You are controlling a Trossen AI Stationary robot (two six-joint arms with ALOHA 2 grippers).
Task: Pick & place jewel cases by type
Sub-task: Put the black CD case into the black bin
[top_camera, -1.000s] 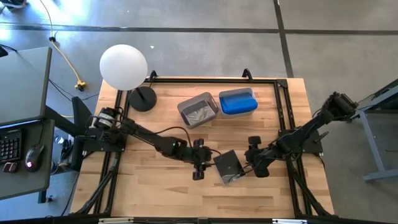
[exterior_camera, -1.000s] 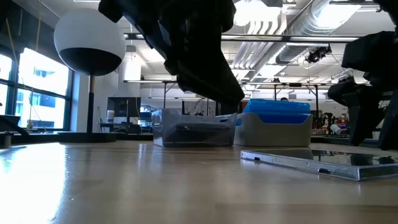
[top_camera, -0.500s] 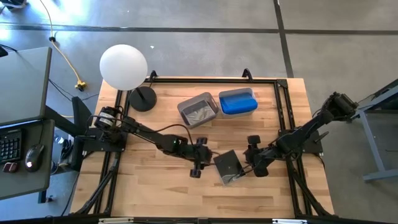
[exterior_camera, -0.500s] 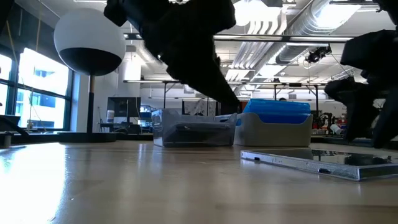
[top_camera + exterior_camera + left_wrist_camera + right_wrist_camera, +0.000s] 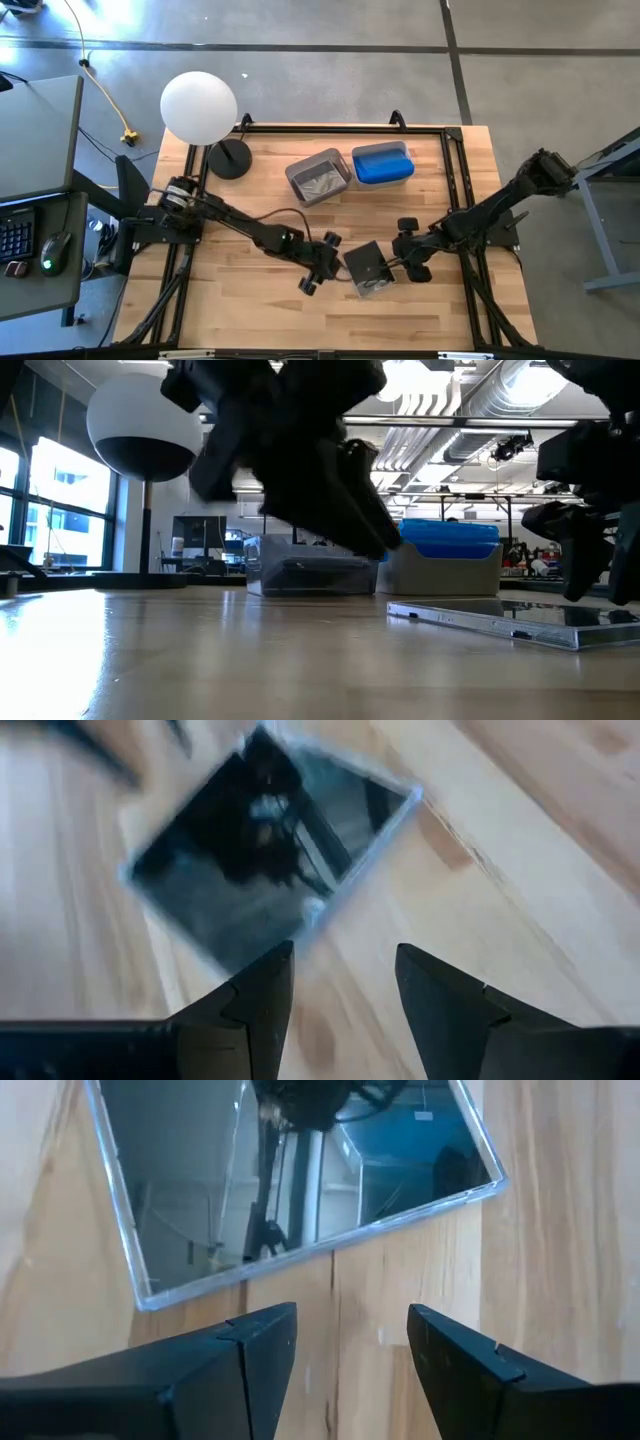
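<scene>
One dark jewel case with a clear shiny front (image 5: pixel 368 268) lies flat on the table between my two grippers; it also shows in the low view (image 5: pixel 510 622). My left gripper (image 5: pixel 325 265) hovers just left of it, open, with the case (image 5: pixel 270 850) ahead of its fingers (image 5: pixel 345 960). My right gripper (image 5: pixel 396 262) stands just right of it, open, facing the case's edge (image 5: pixel 290 1170) past its fingers (image 5: pixel 350 1320). Neither touches the case. Blue cases fill the far tub (image 5: pixel 382 163).
A clear grey tub (image 5: pixel 318 176) with pale, shiny contents stands beside the tub of blue cases near the table's far edge. A lamp with a white globe (image 5: pixel 199 107) and a black base (image 5: pixel 231 158) stands at the far left corner. Bare wood lies near the front edge (image 5: pixel 250 310).
My left gripper has turned and shifted a little toward the near edge, staying beside the case. The right gripper has hardly moved. The case has stayed where it was.
</scene>
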